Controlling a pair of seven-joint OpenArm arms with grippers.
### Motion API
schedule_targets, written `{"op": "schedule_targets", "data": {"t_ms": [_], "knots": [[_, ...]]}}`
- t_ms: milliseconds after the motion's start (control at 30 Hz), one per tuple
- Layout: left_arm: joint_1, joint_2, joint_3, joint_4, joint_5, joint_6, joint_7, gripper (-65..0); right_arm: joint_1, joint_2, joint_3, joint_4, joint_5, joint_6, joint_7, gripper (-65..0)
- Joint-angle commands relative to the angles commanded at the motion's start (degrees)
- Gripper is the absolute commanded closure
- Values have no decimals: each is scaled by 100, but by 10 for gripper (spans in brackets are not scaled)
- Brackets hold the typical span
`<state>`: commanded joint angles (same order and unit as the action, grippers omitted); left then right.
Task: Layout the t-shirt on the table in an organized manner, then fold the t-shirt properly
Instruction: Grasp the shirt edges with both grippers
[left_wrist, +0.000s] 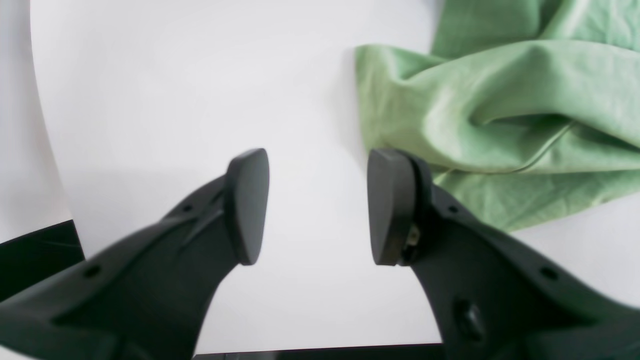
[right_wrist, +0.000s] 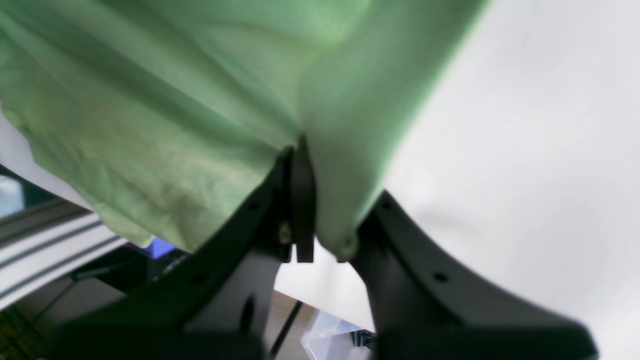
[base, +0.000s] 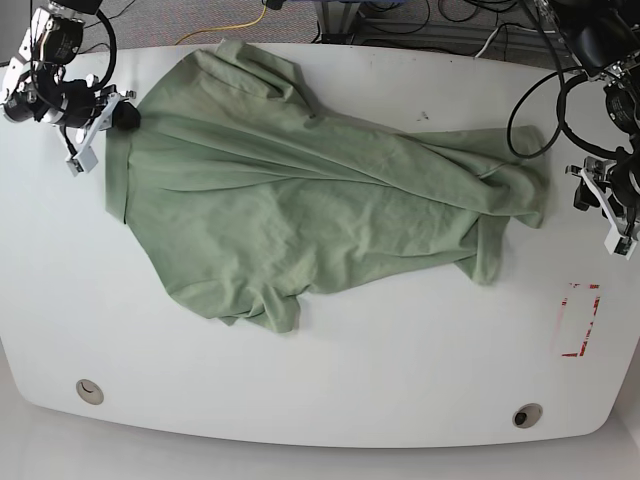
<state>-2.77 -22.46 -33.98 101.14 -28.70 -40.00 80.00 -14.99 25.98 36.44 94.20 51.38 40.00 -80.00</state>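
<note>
The pale green t-shirt (base: 300, 190) lies spread but wrinkled across the white table (base: 350, 390), with folds bunched at its right end. My right gripper (base: 125, 117) is at the shirt's far left edge. In the right wrist view it (right_wrist: 310, 200) is shut on a fold of the shirt (right_wrist: 175, 100), which drapes over the fingers. My left gripper (left_wrist: 317, 200) is open and empty just above the bare table, with the shirt's bunched edge (left_wrist: 500, 115) right beside one finger. In the base view it (base: 590, 190) sits just right of the shirt.
A red rectangular marking (base: 578, 320) lies on the table at the right. Two round grommet holes (base: 89, 390) (base: 527, 414) sit near the front edge. Cables and frame parts lie beyond the table's far edge (base: 400, 20).
</note>
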Motion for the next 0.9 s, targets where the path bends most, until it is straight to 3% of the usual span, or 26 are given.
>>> {"op": "schedule_targets", "data": {"t_ms": [167, 267, 400, 567, 767, 900], "knots": [[-26, 273, 0, 0, 0, 0, 0, -299, 0, 44, 0, 18, 0, 0, 0, -30], [-167, 404, 0, -18, 9, 0, 0, -299, 18, 70, 0, 18, 0, 0, 0, -127], [-475, 615, 0, -299, 70, 4, 0, -299, 44, 123, 114, 26, 9, 0, 0, -401], [-818, 791, 0, -668, 123, 541, -101, -299, 132, 185, 448, 88, 18, 0, 0, -650], [-1248, 1011, 149, -1116, 123, 848, -365, -300, 791, 316, 484, 53, -53, 0, 0, -650], [-1530, 1020, 519, -1503, 123, 1033, -681, -300, 1398, 273, 308, 53, -475, 0, 0, -650]]}}
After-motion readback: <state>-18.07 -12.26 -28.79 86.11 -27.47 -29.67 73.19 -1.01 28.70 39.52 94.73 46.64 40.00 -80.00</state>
